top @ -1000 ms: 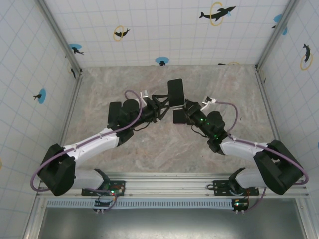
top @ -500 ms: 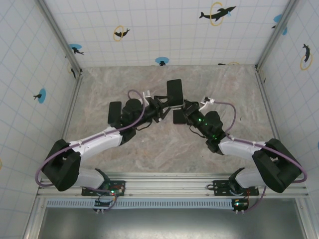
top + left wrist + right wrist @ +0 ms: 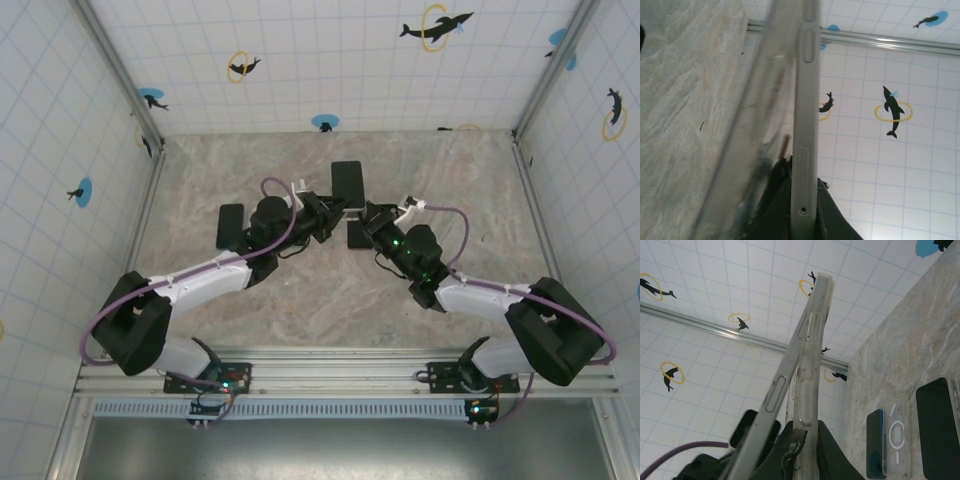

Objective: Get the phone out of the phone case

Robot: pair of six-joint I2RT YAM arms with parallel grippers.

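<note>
Above the table's middle a dark phone (image 3: 347, 182) in its clear phone case is held flat between my two arms. My left gripper (image 3: 328, 211) comes from the left and is shut on the phone's silver edge (image 3: 805, 125), with the clear case (image 3: 757, 120) bowed away on its left. From the right, my right gripper (image 3: 362, 213) is shut on the case's clear rim (image 3: 811, 355). There the phone's silver side (image 3: 771, 402) leans out of the case to the left, the two parted in a narrow V.
A dark phone (image 3: 230, 226) lies flat on the marble table left of the arms, another (image 3: 358, 234) under the grippers. In the right wrist view a blue phone with a clear ringed case (image 3: 889, 440) and a black slab (image 3: 939, 430) lie on the table. Tiled walls close three sides.
My left gripper has closed from open onto the phone's edge. The held phone and right wrist have shifted slightly left.
</note>
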